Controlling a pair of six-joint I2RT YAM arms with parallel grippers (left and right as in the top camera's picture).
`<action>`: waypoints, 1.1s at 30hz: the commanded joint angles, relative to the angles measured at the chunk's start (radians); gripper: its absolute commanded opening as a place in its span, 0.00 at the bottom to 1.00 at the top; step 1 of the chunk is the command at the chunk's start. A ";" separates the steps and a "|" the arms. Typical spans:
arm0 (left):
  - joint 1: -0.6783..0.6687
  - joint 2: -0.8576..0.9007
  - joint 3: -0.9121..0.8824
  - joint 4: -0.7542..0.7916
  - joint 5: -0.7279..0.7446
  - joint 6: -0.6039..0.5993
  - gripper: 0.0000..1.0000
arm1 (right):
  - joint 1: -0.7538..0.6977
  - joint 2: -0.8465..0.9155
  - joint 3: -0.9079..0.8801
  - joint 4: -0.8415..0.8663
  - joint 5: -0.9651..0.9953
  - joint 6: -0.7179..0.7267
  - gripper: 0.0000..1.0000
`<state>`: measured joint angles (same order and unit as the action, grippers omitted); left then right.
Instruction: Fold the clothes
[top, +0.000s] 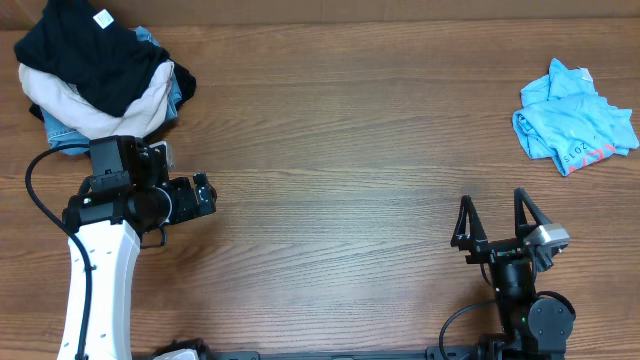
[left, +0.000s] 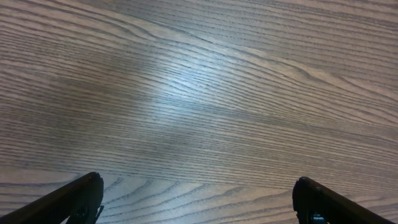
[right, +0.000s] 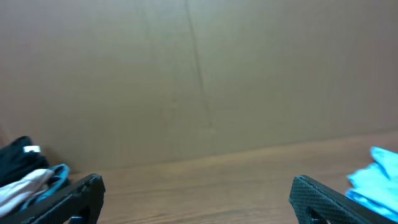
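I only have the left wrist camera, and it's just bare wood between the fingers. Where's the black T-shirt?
Observer: The black T-shirt lies crumpled atop a pile at the far left corner of the table.
Operator: What's under it?
Observer: Cream fabric and something blue.
Operator: And the right arm?
Observer: The right gripper is open, near the front edge, well apart from a light blue tee.

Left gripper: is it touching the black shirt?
Apart. Overhead, the left gripper sits over the table, with wood showing between it and the black shirt. The left wrist view shows only wood between its fingers.
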<state>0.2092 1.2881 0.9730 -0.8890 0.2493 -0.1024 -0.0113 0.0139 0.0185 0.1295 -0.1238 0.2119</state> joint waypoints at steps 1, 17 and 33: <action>0.000 0.002 -0.004 0.004 -0.006 -0.006 1.00 | 0.005 -0.011 -0.011 -0.082 0.138 -0.004 1.00; 0.000 0.002 -0.004 0.003 -0.006 -0.006 1.00 | 0.005 -0.011 -0.011 -0.213 0.138 -0.063 1.00; -0.135 -0.187 -0.180 0.280 0.105 0.158 1.00 | 0.005 -0.011 -0.011 -0.213 0.138 -0.063 1.00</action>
<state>0.1612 1.2377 0.9062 -0.7506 0.2638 -0.0734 -0.0116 0.0113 0.0185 -0.0898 0.0051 0.1558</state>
